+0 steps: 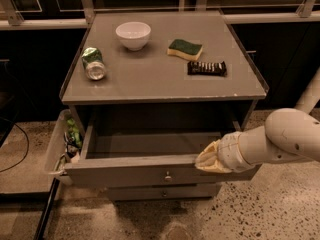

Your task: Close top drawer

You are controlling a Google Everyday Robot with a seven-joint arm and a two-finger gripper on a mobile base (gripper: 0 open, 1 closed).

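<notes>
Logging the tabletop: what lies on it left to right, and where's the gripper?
Green can, white bowl, sponge, snack bar. The gripper is at the front edge of the top drawer, right of its knob.

A: From where does the one camera look?
B: From above and in front of the cabinet point(240, 109), tilted down; it faces the cabinet's front; the tabletop point(160, 81) spans the upper half, the speckled floor point(280, 209) runs along the bottom.
A: How near is it?
B: Near; the cabinet fills most of the width; the open top drawer point(125, 173) sits low in view; the arm point(285, 140) shows at the right edge; the gripper point(210, 157) is at the drawer front's upper rim, right of the knob point(168, 176).
</notes>
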